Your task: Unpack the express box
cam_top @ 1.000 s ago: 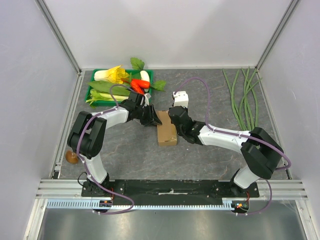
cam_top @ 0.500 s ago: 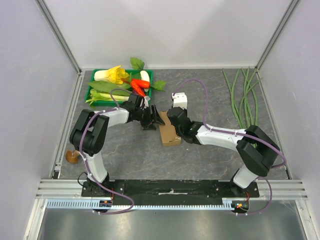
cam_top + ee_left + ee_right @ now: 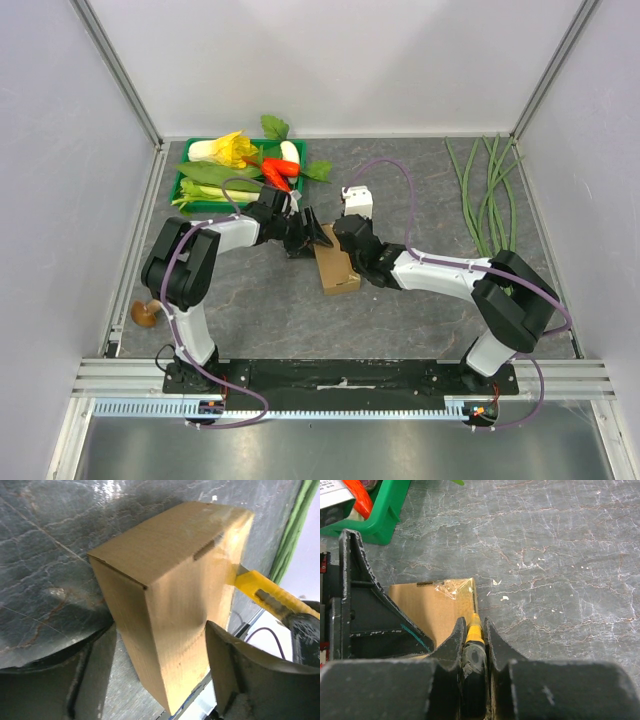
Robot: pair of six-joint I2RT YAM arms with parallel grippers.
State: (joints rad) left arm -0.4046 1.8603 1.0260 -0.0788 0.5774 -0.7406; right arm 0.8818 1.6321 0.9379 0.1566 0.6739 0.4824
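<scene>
While the right gripper is clamped tight on a yellow knife, the knife's tip meets the box at its taped end. The box lies near the middle of the counter, between the two arms. Its flaps are closed, and clear tape shows at one corner. The left gripper stands wide, with one of its fingers over the top of the box. That finger touches the cardboard. Whether the other one touches the box cannot be told. Beyond the left arm sits a green tray of vegetables. Long beans lie well apart at the far right, and a small brown thing sits by the left wall.
</scene>
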